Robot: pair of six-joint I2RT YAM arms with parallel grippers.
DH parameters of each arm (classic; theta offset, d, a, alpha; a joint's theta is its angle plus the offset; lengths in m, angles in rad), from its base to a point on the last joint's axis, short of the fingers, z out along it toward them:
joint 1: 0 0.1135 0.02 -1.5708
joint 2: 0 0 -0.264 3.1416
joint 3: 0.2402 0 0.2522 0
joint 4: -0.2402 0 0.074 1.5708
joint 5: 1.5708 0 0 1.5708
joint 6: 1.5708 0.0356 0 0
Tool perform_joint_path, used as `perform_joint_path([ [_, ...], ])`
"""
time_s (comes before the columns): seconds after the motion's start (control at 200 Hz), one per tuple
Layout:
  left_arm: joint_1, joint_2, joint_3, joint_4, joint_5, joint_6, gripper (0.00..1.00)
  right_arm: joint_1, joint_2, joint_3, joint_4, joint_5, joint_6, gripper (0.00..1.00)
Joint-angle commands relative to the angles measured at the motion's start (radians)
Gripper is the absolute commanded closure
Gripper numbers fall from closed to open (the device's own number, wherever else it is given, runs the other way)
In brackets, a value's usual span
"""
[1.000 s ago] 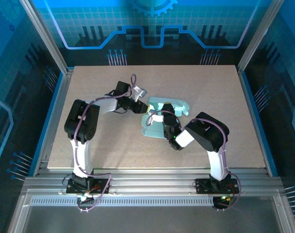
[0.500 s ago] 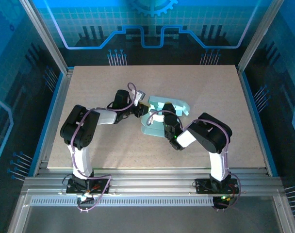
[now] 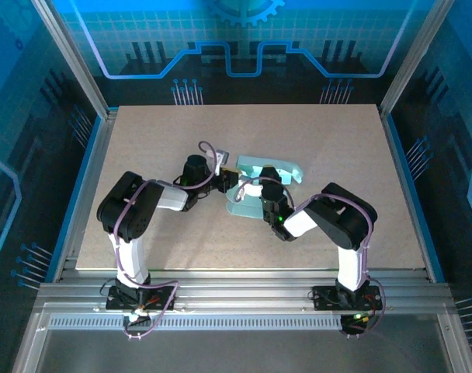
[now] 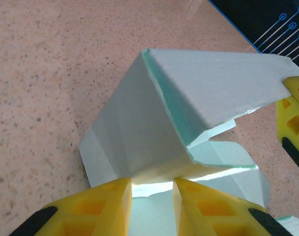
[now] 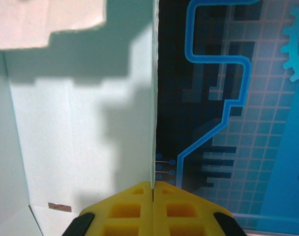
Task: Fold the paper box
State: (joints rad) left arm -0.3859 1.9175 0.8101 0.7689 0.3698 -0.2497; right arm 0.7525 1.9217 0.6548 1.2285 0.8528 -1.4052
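Tabletop [image 3: 337, 140] broad around paper box [image 3: 253, 165] | right pincer [image 5: 153, 189] clamps its edge

The paper box [image 3: 261, 165] is pale mint card, half folded near the middle of the bench [image 3: 337, 140]. One panel lies flat, another stands tilted, and notched flaps hang loose.

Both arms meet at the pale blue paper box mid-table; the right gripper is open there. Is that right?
Not quite. The right gripper is shut, pinching a panel of the paper box by its edge, as the right wrist view shows. The rest holds.
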Motion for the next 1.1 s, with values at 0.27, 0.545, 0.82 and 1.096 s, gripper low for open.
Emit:
perform_joint_path([
  [0.27,-0.035,-0.074,-0.171,0.211,-0.057,0.006,0.65,0.065,-0.145,-0.019,-0.256,-0.031,0.185,1.0],
  [0.545,-0.033,-0.061,-0.153,0.208,-0.033,0.08,0.67,0.057,-0.19,-0.021,-0.329,-0.058,0.204,1.0],
  [0.82,-0.034,-0.031,-0.142,0.22,-0.032,0.139,0.69,0.059,-0.244,-0.004,-0.489,-0.106,0.286,1.0],
  [1.096,-0.034,0.0,-0.122,0.237,-0.032,0.103,0.61,0.058,-0.298,0.018,-0.651,-0.153,0.363,1.0],
])
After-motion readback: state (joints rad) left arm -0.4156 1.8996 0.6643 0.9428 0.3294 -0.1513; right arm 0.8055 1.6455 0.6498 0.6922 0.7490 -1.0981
